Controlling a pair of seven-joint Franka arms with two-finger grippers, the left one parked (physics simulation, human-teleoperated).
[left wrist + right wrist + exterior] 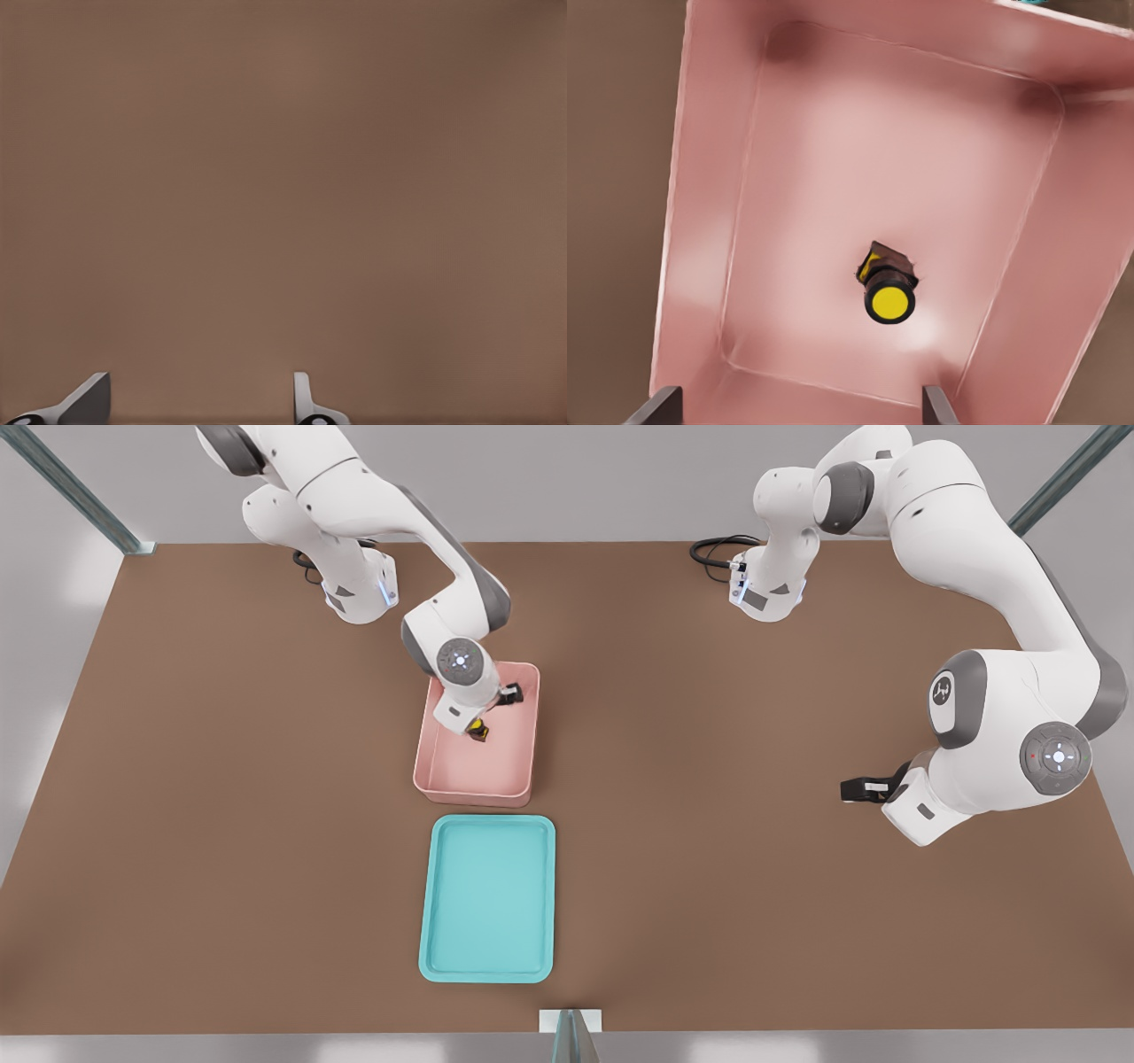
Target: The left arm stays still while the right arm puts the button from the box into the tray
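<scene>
I see my hand (479, 724) hanging over the pink box (709, 221), fingers (656, 405) spread wide and holding nothing, the button (888, 294) on the box floor beneath.

table (797, 921): brown, matte | walls: pale grey | corner posts (71, 487): metal

The bench (221, 824) is plain brown. The box (474, 775) is pink, its inside paler. The button (889, 297) has a black body and a round yellow cap. The tray (487, 899) is teal. The right arm (381, 505) is white with grey joints; its pincer (477, 726), over the box, is black.
</scene>
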